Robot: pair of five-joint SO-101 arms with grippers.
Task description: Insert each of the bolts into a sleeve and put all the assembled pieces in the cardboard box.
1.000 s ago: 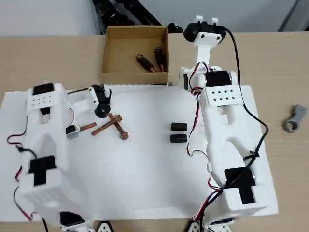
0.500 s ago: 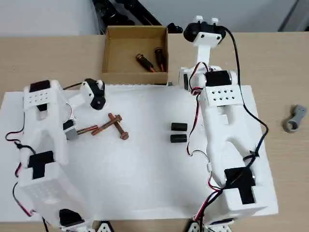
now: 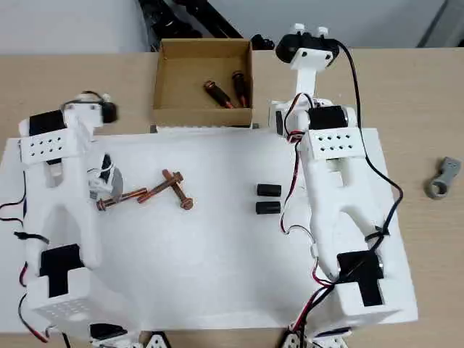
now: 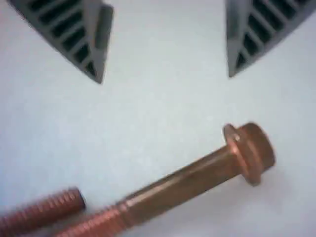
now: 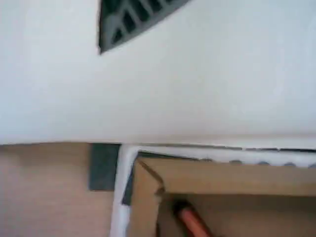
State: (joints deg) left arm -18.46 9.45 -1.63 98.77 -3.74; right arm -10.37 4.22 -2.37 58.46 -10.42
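Observation:
Three copper bolts lie on the white mat [image 3: 217, 275]: one [image 3: 122, 197] on the left and two crossed [image 3: 168, 187] beside it. My left gripper [image 3: 109, 185] hangs open just above the leftmost bolt [image 4: 197, 173], whose head lies off to one side below the open fingers [image 4: 94, 44]; a second bolt's threaded tip [image 4: 42, 212] lies near it. Two black sleeves [image 3: 268, 199] sit mid-mat. The cardboard box [image 3: 165, 80] at the back holds two assembled pieces [image 3: 226, 91]. My right gripper [image 3: 280, 120] rests at the mat's back edge beside the box corner [image 5: 148, 182].
A grey plastic part [image 3: 442, 177] lies on the wooden table at the far right. Dark equipment [image 3: 181, 18] stands behind the box. The right arm's body [image 3: 341, 196] covers the mat's right side. The mat's front middle is bare.
My left arm's wrist has swung left and back from near the crossed bolts, uncovering more of the leftmost bolt. The right arm and the other parts have not moved.

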